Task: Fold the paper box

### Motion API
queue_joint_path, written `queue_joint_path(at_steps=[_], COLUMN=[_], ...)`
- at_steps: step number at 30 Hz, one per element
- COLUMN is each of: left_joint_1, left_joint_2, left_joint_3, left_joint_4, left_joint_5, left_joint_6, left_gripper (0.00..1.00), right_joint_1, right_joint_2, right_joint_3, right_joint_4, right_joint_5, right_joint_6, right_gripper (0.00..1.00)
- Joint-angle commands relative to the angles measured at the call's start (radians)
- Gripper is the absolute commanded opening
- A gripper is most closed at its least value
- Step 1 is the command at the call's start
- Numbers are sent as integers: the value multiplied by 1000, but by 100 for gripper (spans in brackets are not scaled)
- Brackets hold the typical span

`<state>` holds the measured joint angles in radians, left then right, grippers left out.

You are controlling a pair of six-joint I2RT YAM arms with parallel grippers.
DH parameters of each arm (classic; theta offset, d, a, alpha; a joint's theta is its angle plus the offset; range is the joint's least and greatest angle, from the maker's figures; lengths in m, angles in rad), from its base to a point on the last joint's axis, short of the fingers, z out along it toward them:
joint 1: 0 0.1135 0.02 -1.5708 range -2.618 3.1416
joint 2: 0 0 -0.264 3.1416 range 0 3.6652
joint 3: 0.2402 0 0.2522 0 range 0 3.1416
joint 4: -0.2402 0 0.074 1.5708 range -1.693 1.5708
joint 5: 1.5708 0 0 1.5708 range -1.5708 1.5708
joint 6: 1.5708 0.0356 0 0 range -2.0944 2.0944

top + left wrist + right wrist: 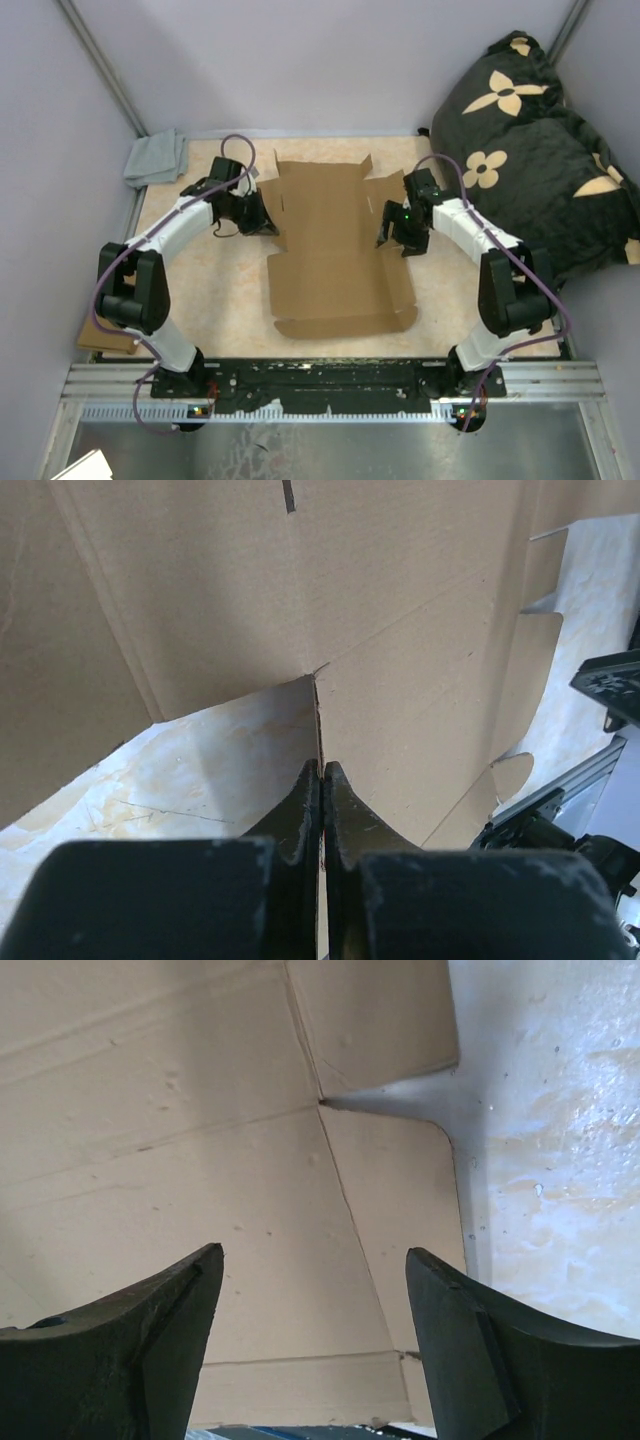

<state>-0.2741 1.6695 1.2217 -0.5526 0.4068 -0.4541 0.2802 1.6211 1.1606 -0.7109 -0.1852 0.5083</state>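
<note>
We find the paper box (pixel 335 250) spread out in the middle of the table (pixel 210 300), between the two arms. The left gripper (pixel 268 218) sits at its left edge, with a flap's edge between its fingers, and the right gripper (pixel 392 235) hangs over its right side. A cloth (pixel 155 158) lies in the far left corner, a cushion (pixel 530 140) on the table's right side, and a small cardboard piece (pixel 100 335) at the near left, partly under the left arm.

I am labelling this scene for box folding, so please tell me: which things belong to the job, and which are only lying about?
Job: paper box, left gripper pinching its edge, right gripper open over it.
Lying about: grey cloth, flowered black cushion, small cardboard piece.
</note>
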Motion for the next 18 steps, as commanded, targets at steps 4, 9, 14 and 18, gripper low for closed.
queue_joint_path(at_steps=[4,9,14,18], left_joint_1=[4,5,4,5], left_joint_2=[63,114,126,131], left_joint_3=[75,92,101,106], left_joint_4=[-73,-126,-138,-129], left_joint_5=[-11,-74,-158,-174], left_joint_6=[39,113,139,139], left_gripper=[0,0,0,0], right_joint_1=[-13,-16,-18,-19], right_joint_2=[89,209,277,304], right_joint_3=[0,114,177,201], right_joint_4=[112,104,95,101], right_joint_5=[25,78,119,133], right_joint_6=[-34,-113,-150,-166], right_gripper=[76,77,77,77])
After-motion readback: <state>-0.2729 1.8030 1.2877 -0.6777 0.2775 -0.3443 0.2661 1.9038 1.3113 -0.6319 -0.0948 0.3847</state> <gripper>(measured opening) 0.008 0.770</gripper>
